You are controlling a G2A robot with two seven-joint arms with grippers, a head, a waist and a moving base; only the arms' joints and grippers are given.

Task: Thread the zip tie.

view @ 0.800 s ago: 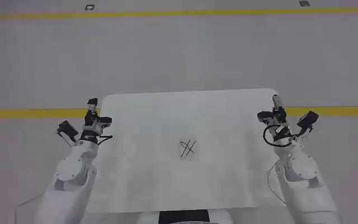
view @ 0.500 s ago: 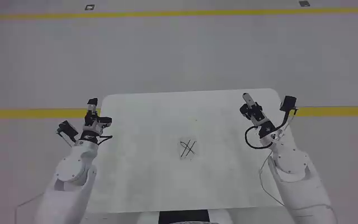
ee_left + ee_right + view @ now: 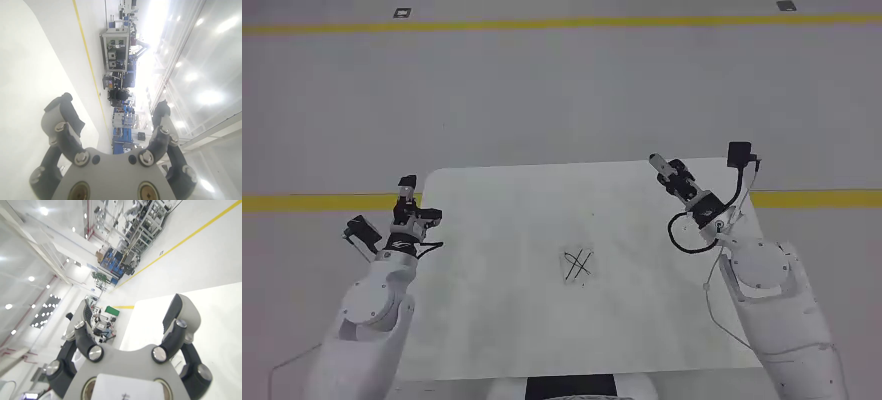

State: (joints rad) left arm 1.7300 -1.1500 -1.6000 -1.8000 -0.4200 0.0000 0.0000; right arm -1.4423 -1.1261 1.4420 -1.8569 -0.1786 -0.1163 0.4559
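While the thin black plastic zip ties (image 3: 578,265) lie crossed mid-way on the white rounded surface (image 3: 502,300), the left tool (image 3: 405,188) sits at its left edge, jaws spread, gripping nothing. The right tool (image 3: 658,163) hangs over the far right corner, same deal.

White table (image 3: 502,230) over a yellow floor line (image 3: 302,202)
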